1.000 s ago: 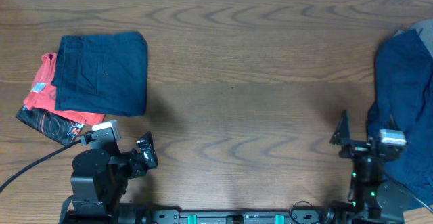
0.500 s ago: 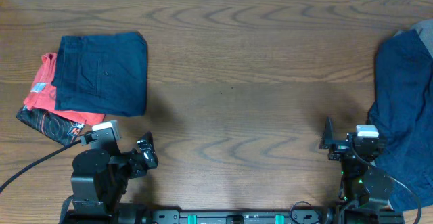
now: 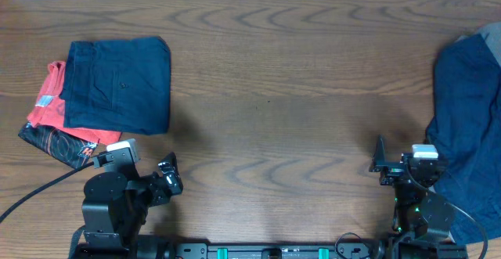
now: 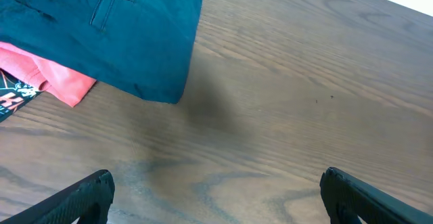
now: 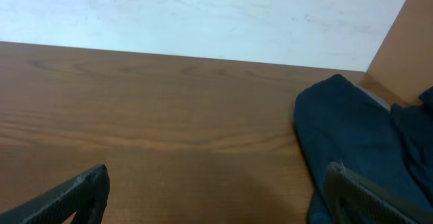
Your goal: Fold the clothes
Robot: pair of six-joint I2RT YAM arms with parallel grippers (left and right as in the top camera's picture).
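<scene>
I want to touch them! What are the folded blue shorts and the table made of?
The folded blue shorts look like soft matte woven cloth, maybe cotton: stitched pocket, button, no shine. The table looks like wood or wood-print board: brown wavy grain, smooth top.

The left arm (image 3: pixel 106 204) is folded low at the near edge of the counter (image 3: pixel 274 71), toward its left corner, the left gripper (image 3: pixel 167 176) spread wide. The right arm (image 3: pixel 423 212) sits likewise toward the right corner, the right gripper (image 3: pixel 382 163) also spread wide.

Even, soft light; faint shadows; mild blur
</scene>
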